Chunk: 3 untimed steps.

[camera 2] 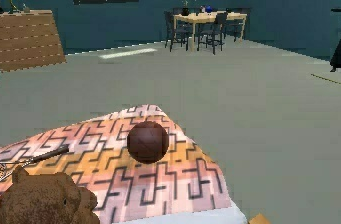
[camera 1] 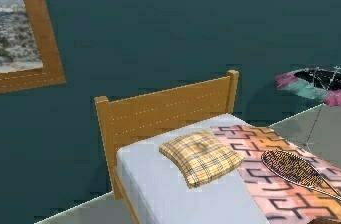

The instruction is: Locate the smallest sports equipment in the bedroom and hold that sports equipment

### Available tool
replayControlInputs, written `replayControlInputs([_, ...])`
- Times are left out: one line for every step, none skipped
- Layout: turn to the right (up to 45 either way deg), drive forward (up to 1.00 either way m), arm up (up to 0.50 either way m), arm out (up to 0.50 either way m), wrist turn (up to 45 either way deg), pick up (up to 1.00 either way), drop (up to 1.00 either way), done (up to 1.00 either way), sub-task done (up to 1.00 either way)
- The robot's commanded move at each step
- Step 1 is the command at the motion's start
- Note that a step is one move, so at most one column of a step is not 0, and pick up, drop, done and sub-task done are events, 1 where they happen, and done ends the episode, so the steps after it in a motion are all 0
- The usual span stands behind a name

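A dark brown ball rests on the bed's patterned blanket in the arm side view. A tennis racket lies on the same blanket toward that view's left. In the forward view the racket lies across the blanket at the right, its head toward the pillow. The ball looks smaller than the racket.
The bed has a wooden headboard and a yellow plaid pillow. A brown teddy bear sits on the blanket. A floor lamp stands beyond the bed. A framed picture hangs on the wall. Dresser, table with chairs, open floor.
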Motion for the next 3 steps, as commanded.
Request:
replayControlInputs([0.0, 0.00, 0.50, 0.00, 0.0, 0.00, 0.00, 0.00, 0.00])
replayControlInputs([0.0, 0.00, 0.28, 0.00, 0.0, 0.00, 0.00, 0.00, 0.00])
replayControlInputs([0.0, 0.00, 0.00, 0.48, 0.0, 0.00, 0.00, 0.00, 0.00])
